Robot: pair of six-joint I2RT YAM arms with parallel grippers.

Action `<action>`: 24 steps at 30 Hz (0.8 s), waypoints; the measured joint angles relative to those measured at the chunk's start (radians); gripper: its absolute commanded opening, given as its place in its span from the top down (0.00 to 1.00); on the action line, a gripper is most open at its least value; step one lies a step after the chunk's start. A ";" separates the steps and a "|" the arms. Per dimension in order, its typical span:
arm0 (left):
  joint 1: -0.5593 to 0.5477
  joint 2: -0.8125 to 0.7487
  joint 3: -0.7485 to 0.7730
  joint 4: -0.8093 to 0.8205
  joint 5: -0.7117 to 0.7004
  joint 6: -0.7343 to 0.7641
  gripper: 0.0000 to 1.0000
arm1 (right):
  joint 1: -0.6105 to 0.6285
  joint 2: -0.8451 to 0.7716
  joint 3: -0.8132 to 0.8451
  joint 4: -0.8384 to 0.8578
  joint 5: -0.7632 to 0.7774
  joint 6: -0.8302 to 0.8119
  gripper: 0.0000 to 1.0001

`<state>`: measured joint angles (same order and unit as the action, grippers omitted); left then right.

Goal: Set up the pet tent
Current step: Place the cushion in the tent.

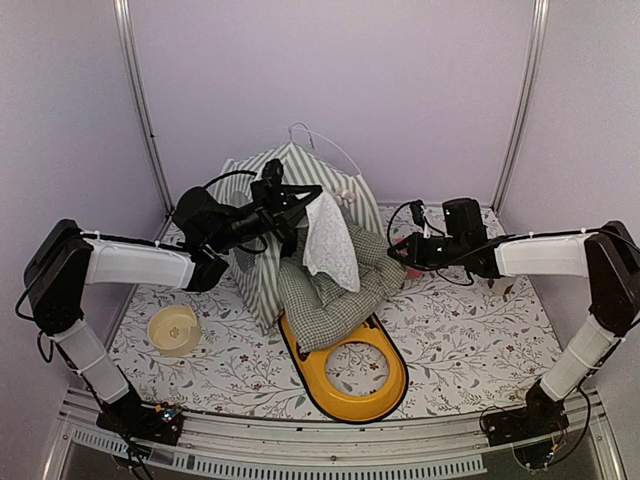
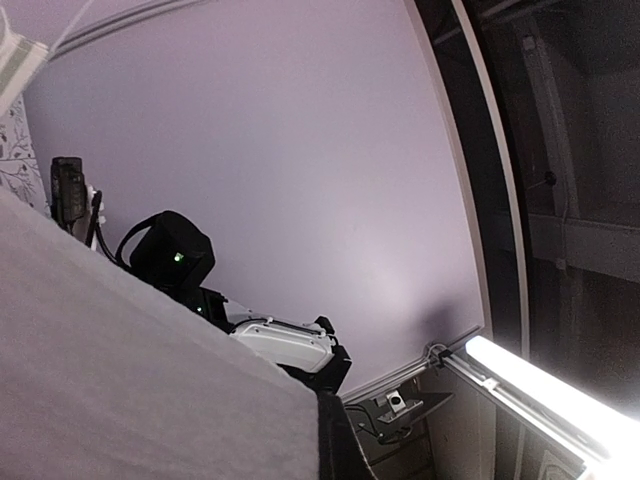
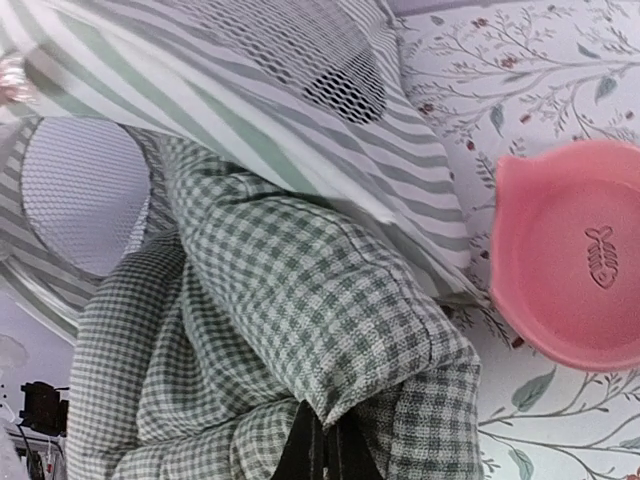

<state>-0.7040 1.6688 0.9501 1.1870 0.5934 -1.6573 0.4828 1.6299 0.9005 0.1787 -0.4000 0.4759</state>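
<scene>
Tent (image 1: 258, 280) upright at rear — L gripper (image 1: 283, 203) closed by its peak, hold unclear; R gripper (image 3: 322, 452) pinched on checked cushion (image 3: 300, 300).

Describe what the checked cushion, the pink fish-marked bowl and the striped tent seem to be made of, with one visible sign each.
Green-checked padded cushion: woven cloth, matte; weave and creases show. Pink round bowl with a fish emblem: likely moulded plastic or silicone, smooth satin surface, embossed fish. Green-striped fabric pet tent: thin matte cloth that folds, with open net mesh panels.
</scene>
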 measured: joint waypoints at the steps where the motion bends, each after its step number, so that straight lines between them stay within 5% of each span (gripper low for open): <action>1: 0.000 0.000 0.000 -0.001 0.000 0.002 1.00 | 0.008 -0.006 0.017 -0.007 -0.004 0.001 1.00; 24: -0.012 0.016 0.014 0.003 0.000 0.008 1.00 | 0.111 -0.070 0.146 0.020 -0.051 0.026 1.00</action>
<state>-0.7158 1.6852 0.9646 1.1900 0.5930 -1.6489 0.5934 1.5600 1.0466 0.1989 -0.4515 0.5022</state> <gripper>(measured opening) 0.006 0.022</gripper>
